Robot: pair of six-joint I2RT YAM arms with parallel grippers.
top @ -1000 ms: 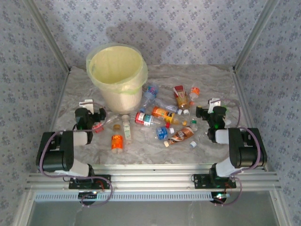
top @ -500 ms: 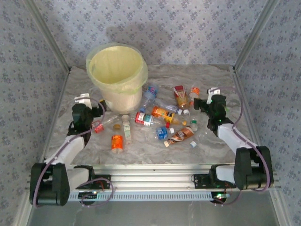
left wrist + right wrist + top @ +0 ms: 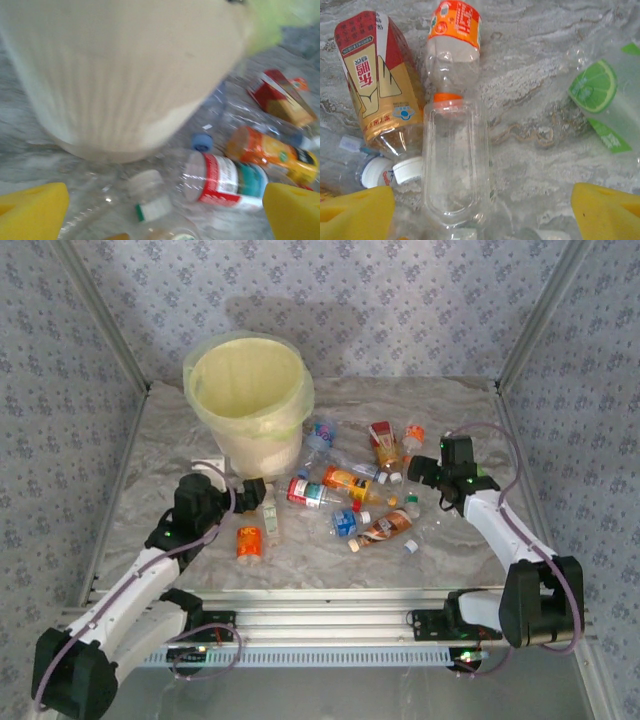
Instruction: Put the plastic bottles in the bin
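Note:
The cream bin (image 3: 245, 390) with its pale yellow bag stands at the back left, and its ribbed wall (image 3: 115, 75) looms close in the left wrist view. Plastic bottles lie scattered right of it: a red-labelled one (image 3: 308, 492) (image 3: 225, 182), an orange one (image 3: 350, 481) (image 3: 272, 155) and a red-and-gold one (image 3: 384, 445) (image 3: 377, 85). My left gripper (image 3: 250, 490) (image 3: 162, 212) is open by the bin's base, over a clear white-capped bottle (image 3: 150, 200). My right gripper (image 3: 422, 472) (image 3: 480, 212) is open over a clear orange-capped bottle (image 3: 455, 165) lying nearer its left finger.
An orange-labelled bottle (image 3: 248, 541) lies near the front left, and a brown one (image 3: 385, 527) at front centre. A lime-labelled bottle (image 3: 605, 100) lies right of my right gripper. Loose caps (image 3: 407, 170) dot the marble top. Metal posts and papered walls close in the table (image 3: 470, 410).
My left arm has moved up and to the right, carrying its gripper from the table's left side to the bin's base. My right arm has risen a little at the pile's right edge.

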